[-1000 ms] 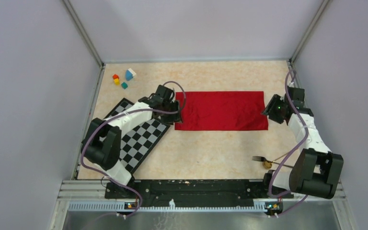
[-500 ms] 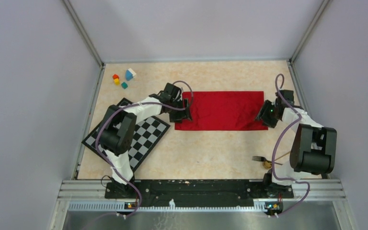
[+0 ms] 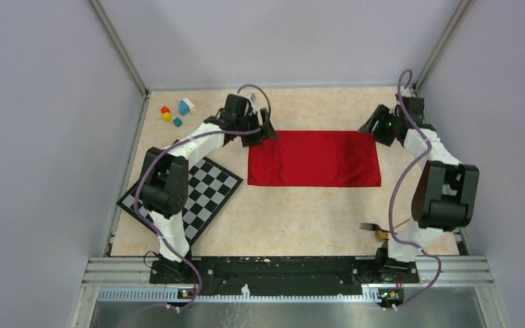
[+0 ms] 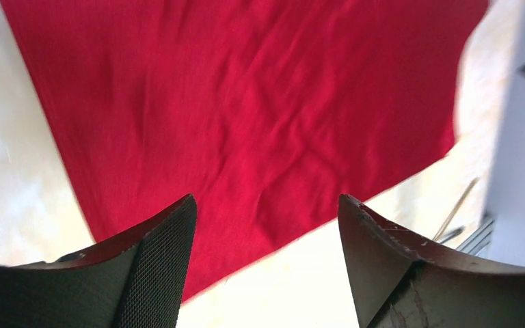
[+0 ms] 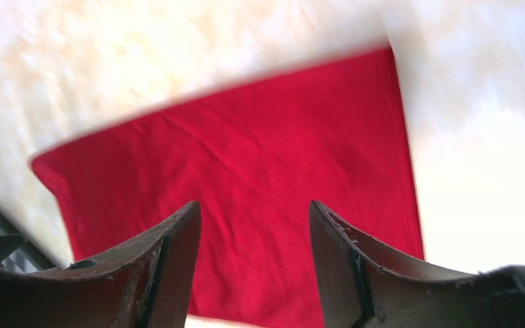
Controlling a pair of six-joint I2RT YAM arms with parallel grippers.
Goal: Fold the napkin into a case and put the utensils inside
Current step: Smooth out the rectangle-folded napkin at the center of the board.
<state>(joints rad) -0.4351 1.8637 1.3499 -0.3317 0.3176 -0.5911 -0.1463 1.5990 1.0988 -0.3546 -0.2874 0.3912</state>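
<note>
Lying below left claw (image 4: 266, 225): napkin (image 4: 246, 102)

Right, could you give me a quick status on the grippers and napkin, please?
Open, empty: left gripper, right gripper, at far corners of napkin. Cloth flat, oblong, no case yet. Near right: fork, spoon, clear of it.

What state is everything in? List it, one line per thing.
napkin: flat on the table, a wide wrinkled oblong, held by nothing.
left gripper: fingers apart, empty, over the napkin.
right gripper: fingers apart, empty, over the napkin.
fork: lying on the table, outside the napkin.
spoon: beside the fork, partly hidden.
checkered mat: flat, askew, left of the napkin.
blocks: loose, far left corner.
</note>
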